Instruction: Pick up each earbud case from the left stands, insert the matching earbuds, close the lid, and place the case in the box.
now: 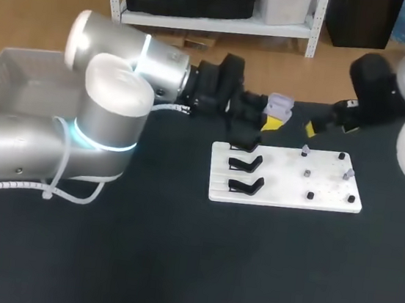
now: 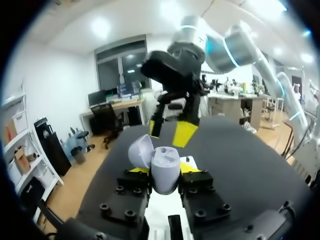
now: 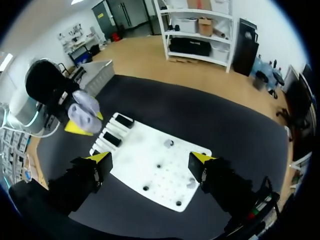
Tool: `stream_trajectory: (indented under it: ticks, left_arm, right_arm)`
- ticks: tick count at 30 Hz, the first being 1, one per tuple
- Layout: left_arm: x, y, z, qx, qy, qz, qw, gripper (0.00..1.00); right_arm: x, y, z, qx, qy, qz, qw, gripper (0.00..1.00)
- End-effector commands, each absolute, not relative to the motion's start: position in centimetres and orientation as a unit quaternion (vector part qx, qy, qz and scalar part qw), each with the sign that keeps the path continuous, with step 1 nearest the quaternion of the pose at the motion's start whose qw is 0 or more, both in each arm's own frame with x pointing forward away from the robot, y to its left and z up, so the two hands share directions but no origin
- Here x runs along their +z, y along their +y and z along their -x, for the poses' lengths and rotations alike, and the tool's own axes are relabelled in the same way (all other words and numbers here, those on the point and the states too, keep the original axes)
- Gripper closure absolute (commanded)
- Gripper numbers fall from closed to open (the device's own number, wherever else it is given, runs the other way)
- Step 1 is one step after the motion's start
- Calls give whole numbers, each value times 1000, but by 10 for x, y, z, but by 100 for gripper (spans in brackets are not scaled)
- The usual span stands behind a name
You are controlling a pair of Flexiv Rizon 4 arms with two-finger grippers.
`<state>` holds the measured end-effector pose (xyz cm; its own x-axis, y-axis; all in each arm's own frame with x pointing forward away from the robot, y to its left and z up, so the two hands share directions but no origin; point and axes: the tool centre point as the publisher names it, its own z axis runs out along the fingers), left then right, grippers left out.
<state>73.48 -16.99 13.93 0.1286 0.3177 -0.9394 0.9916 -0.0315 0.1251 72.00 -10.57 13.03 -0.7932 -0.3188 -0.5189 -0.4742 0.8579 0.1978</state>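
Note:
A lavender earbud case (image 1: 280, 103) with its lid swung open is held above the table behind the white board (image 1: 285, 199). My left gripper (image 1: 272, 118) is shut on the case (image 2: 165, 172), one finger on each side of its body. My right gripper (image 1: 314, 127) hangs open just right of the case and faces it, seen as my other arm's gripper (image 2: 172, 131) in the left wrist view. In the right wrist view my right gripper (image 3: 150, 161) stands wide open above the board (image 3: 150, 172) with nothing between its fingers. Small earbuds (image 1: 305, 151) sit on pegs on the board's right half.
Three black stands (image 1: 246, 163) line the board's left side and show no case on them. A grey bin (image 1: 12, 73) stands at the table's far left. Black pegs (image 1: 310, 196) dot the board's right half. Dark tabletop stretches in front of the board.

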Motion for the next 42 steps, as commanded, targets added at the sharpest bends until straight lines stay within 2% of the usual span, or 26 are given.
stream_trajectory:
  ticks: [1,17,30,42]
  left_arm:
    - [145,-165,-725,-409,522,-570,485,100]
    - [165,-156,-731,-461,513,-510,515,100]
    - [163,-158,-732,-480,508,-517,494,100]
    - [163,-158,-732,-480,508,-517,494,100]
  right_arm:
    - [149,-118,-693,33,950,175,255,0]
    - [119,-160,-674,-89,968,118,201,0]
    - [119,-160,-674,-89,968,118,201,0]
    - [74,-162,-691,-72,976,115,172,0]
